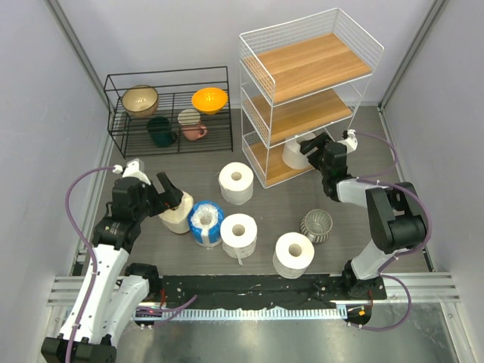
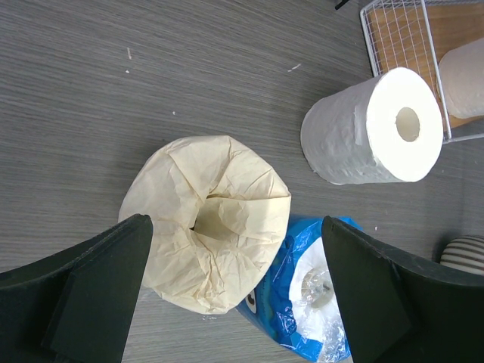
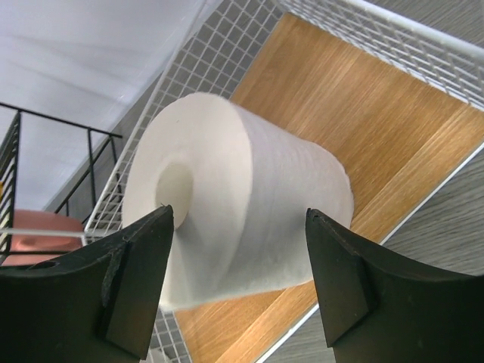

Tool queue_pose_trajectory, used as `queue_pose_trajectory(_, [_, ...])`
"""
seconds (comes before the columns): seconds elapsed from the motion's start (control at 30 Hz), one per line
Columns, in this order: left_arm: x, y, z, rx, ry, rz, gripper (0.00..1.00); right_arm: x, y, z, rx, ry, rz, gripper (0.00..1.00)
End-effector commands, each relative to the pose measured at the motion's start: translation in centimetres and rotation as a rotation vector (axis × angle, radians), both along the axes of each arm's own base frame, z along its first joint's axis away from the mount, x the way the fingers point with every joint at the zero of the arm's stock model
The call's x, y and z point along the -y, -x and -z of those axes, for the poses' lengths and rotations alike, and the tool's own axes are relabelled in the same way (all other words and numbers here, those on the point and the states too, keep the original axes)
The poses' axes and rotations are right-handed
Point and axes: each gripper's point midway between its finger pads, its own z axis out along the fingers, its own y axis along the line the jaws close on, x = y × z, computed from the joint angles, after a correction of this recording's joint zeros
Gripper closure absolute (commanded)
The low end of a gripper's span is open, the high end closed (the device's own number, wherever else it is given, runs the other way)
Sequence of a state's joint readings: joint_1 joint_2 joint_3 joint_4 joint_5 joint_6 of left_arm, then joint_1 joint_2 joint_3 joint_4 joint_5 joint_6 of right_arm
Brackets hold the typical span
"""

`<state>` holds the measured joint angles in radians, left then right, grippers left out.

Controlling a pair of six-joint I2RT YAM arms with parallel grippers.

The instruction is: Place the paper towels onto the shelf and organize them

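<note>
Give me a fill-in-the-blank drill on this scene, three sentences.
1. The white roll at the right gripper sits on the shelf's ____ board.
2. The open left gripper hovers above a roll coloured ____.
3. Beside it stands a wrapped roll in ____ plastic.

Missing words: bottom; cream; blue.

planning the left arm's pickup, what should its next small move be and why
Probably ease down and close the left gripper on the cream roll: its open jaws are still above that upright roll, though the blue-wrapped roll sits close beside it.
</note>
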<state>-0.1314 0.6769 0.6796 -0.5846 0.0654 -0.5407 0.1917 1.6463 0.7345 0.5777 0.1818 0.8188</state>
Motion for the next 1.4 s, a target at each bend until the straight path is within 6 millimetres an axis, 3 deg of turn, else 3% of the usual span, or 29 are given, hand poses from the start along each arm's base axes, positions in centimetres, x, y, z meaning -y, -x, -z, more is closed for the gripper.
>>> queue_pose_trajectory(0.0, [0.5,-0.3,-0.5,0.025,0.007,0.027,0.0,-0.3,0.0,-5.2,0.177,-0.037,-0.034,0.24])
queue_pose_trajectory(0.23, [0.5,-0.3,-0.5,0.025,0.008,0.027,0.0,-0.1,0.6,-6.6,0.208,-0.064,-0.04,0.24])
queue_pose_trajectory(0.3, [0.5,-0.3,-0.4,0.024,0.007,0.027,0.0,0.0,1.4,-6.1,0.175,-0.057,-0.043,0.24])
queue_pose_trajectory(0.33, [0.5,-0.3,-0.5,0.025,0.007,0.027,0.0,0.2,1.9,-7.0,0.187,-0.049,-0.039,0.24])
queue_pose_trajectory(0.4, [0.5,-0.3,-0.5,0.025,0.008,0.027,0.0,0.6,3.3,-6.4,0.159,-0.043,-0.031,0.24])
queue_pose_trajectory(0.43, [0.5,-0.3,-0.6,0.03,0.008,0.029,0.0,0.7,4.2,-7.5,0.175,-0.036,-0.037,0.24])
queue_pose_trajectory(0.5, [0.4,-0.2,-0.5,0.028,0.006,0.026,0.0,0.9,6.2,-6.0,0.109,-0.017,-0.052,0.24])
queue_pose_trajectory(0.57, [0.4,-0.2,-0.6,0.031,0.006,0.023,0.0,0.9,8.1,-7.9,0.133,0.001,-0.078,0.23])
queue_pose_trajectory(0.63, [0.5,-0.2,-0.5,0.027,0.007,0.027,0.0,0.7,10.3,-6.9,0.038,0.026,-0.112,0.21])
queue_pose_trajectory(0.67, [0.5,-0.2,-0.5,0.027,0.007,0.027,0.0,0.3,11.3,-9.0,0.073,0.036,-0.141,0.21])
queue_pose_trajectory(0.73, [0.5,-0.2,-0.6,0.028,0.008,0.029,0.0,-0.2,13.7,-8.0,-0.017,0.062,-0.191,0.2])
queue_pose_trajectory(0.77, [0.5,-0.2,-0.6,0.028,0.009,0.027,0.0,-0.4,14.7,-9.8,0.016,0.079,-0.209,0.2])
queue_pose_trajectory(0.8, [0.4,-0.2,-0.5,0.025,0.006,0.025,0.0,-1.3,16.4,-8.9,-0.039,0.098,-0.249,0.19])
queue_pose_trajectory(0.87, [0.4,-0.2,-0.5,0.027,0.004,0.022,0.0,-1.5,17.6,-9.7,-0.038,0.14,-0.236,0.18])
queue_pose_trajectory(0.9, [0.3,-0.3,-0.5,0.029,0.003,0.02,0.0,-3.2,19.3,-9.6,-0.056,0.152,-0.297,0.18])
queue_pose_trajectory(1.0, [0.3,-0.3,-0.6,0.03,0.003,0.02,0.0,-4.4,20.2,-9.7,-0.077,0.163,-0.275,0.18])
queue_pose_trajectory(1.03, [0.2,-0.3,-0.5,0.027,0.001,0.017,0.0,-6.3,21.1,-9.6,-0.078,0.161,-0.326,0.18])
queue_pose_trajectory(1.1, [0.3,-0.3,-0.5,0.028,0.001,0.017,0.0,-7.2,20.7,-9.8,-0.058,0.154,-0.29,0.18])
queue_pose_trajectory(1.13, [0.2,-0.3,-0.5,0.026,-0.001,0.014,0.0,-8.8,21.1,-9.2,-0.072,0.133,-0.307,0.18])
queue_pose_trajectory(1.2, [0.2,-0.2,-0.5,0.026,-0.001,0.013,0.0,-9.3,20.5,-9.2,-0.038,0.097,-0.235,0.18])
queue_pose_trajectory(1.27, [0.2,-0.3,-0.5,0.028,-0.002,0.013,0.0,-10.5,20.8,-8.4,-0.034,0.014,-0.192,0.19])
queue_pose_trajectory(1.3, [0.2,-0.3,-0.5,0.026,-0.002,0.013,0.0,-10.7,20.2,-9.4,0.02,-0.038,-0.147,0.19])
queue_pose_trajectory(1.37, [0.2,-0.3,-0.4,0.025,-0.002,0.013,0.0,-12.5,20.3,-8.8,0.041,-0.113,-0.136,0.2])
